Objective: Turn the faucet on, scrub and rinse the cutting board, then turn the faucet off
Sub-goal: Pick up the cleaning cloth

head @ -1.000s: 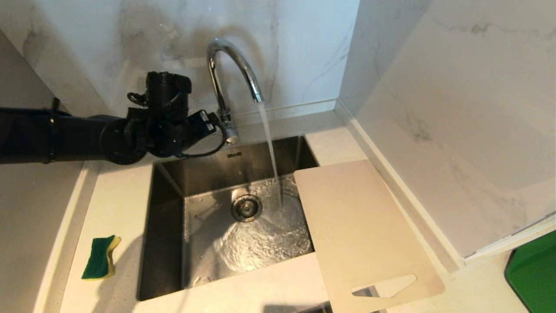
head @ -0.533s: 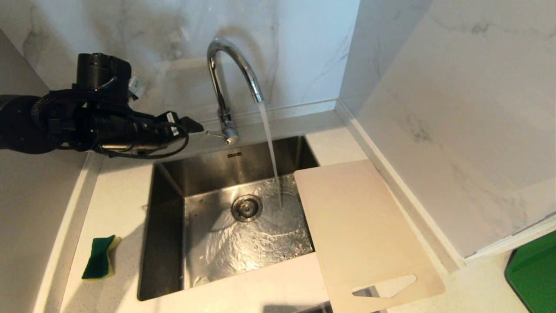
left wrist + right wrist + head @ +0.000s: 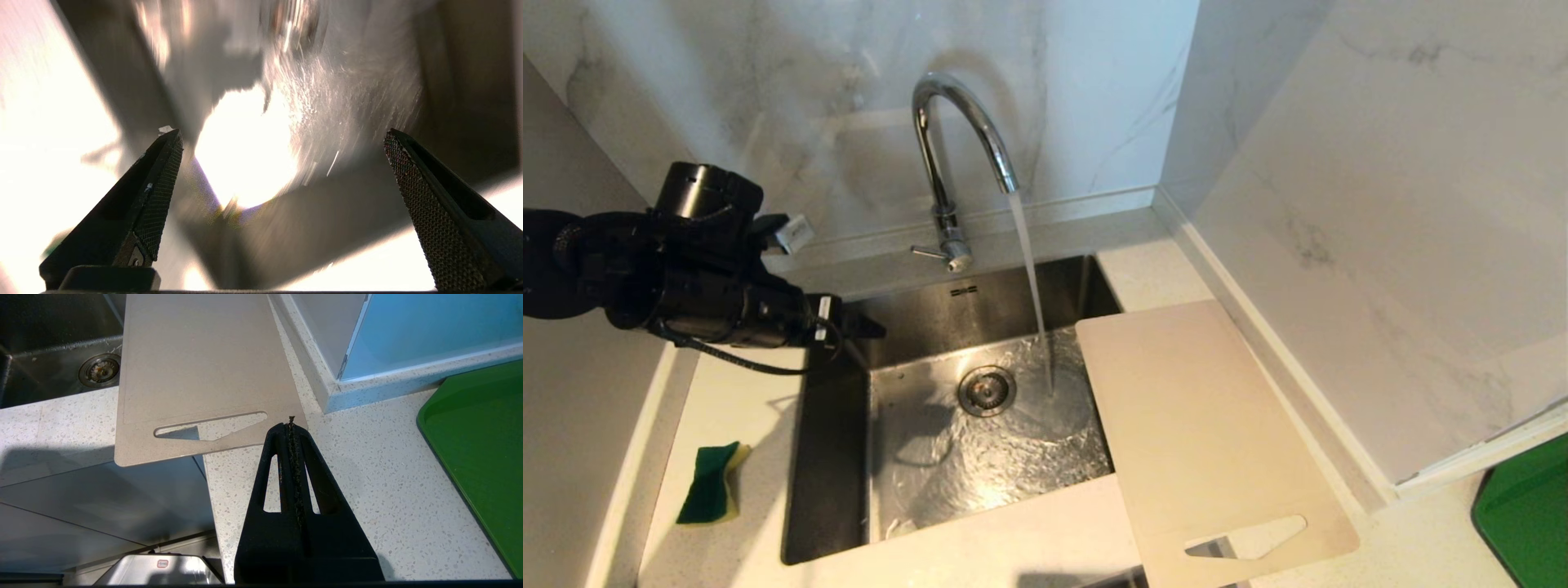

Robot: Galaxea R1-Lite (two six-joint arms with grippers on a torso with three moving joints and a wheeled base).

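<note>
The chrome faucet [image 3: 947, 163] stands behind the sink and water streams from its spout into the basin; its thin lever [image 3: 925, 252] points left. The cream cutting board [image 3: 1201, 425] lies flat across the sink's right rim and the counter, handle slot [image 3: 1245, 539] towards me. My left gripper [image 3: 862, 328] hovers over the sink's back left corner, left of the faucet and touching nothing. It is open and empty [image 3: 282, 132], with the wet basin below. My right gripper [image 3: 291, 422] is shut and empty, parked above the counter by the handle end of the cutting board [image 3: 196, 367].
A green and yellow sponge [image 3: 709, 482] lies on the counter left of the steel sink [image 3: 837, 457]. The drain [image 3: 987, 390] sits mid-basin. A green tray [image 3: 1527, 514] rests at the far right. Marble walls close in behind and to the right.
My left arm has drawn back leftward from the faucet's base, then come down and forward over the sink's back left corner. Water keeps running; the cutting board and sponge stay put.
</note>
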